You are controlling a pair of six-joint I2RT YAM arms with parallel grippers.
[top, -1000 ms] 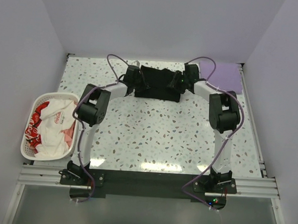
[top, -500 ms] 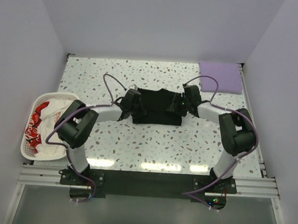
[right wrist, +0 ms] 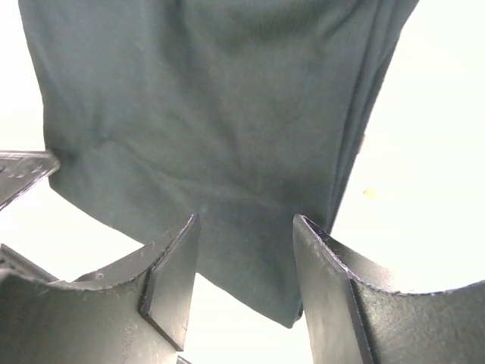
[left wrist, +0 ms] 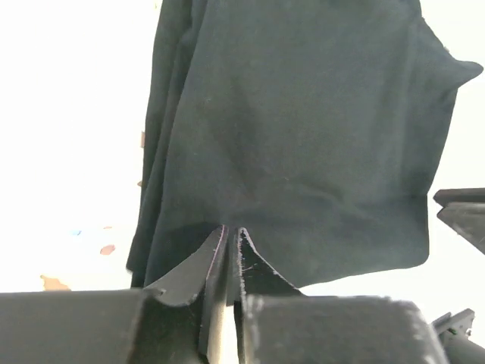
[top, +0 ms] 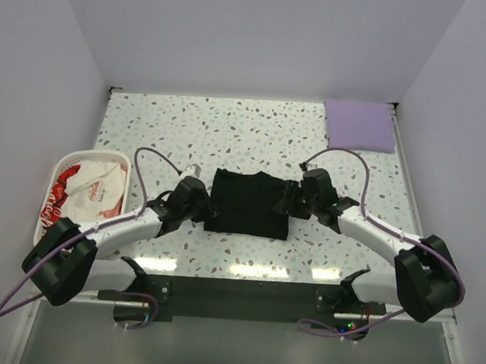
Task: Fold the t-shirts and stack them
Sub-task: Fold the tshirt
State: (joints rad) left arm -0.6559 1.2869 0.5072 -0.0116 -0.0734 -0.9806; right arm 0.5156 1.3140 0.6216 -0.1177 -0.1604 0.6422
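Note:
The black t-shirt point(top: 248, 203) lies folded on the table between my two grippers. My left gripper point(top: 203, 204) is at its left edge; in the left wrist view the gripper point(left wrist: 230, 229) is shut, just above the edge of the black cloth point(left wrist: 303, 136). My right gripper point(top: 289, 202) is at the shirt's right edge; in the right wrist view it point(right wrist: 246, 220) is open, its jaws apart on either side of the shirt's corner point(right wrist: 212, 114). The lavender t-shirt point(top: 360, 125) lies folded at the back right corner. The white t-shirt with red lettering point(top: 86, 192) is crumpled in the basket.
The white slotted basket point(top: 38, 235) stands at the table's left edge. The speckled table point(top: 229, 132) is walled on the left, back and right. The arm bases sit on the black rail point(top: 237, 292) at the near edge.
Both arms have drawn the black t-shirt from the back of the table toward the near edge. The lavender shirt, earlier partly covered by the right arm, now shows whole.

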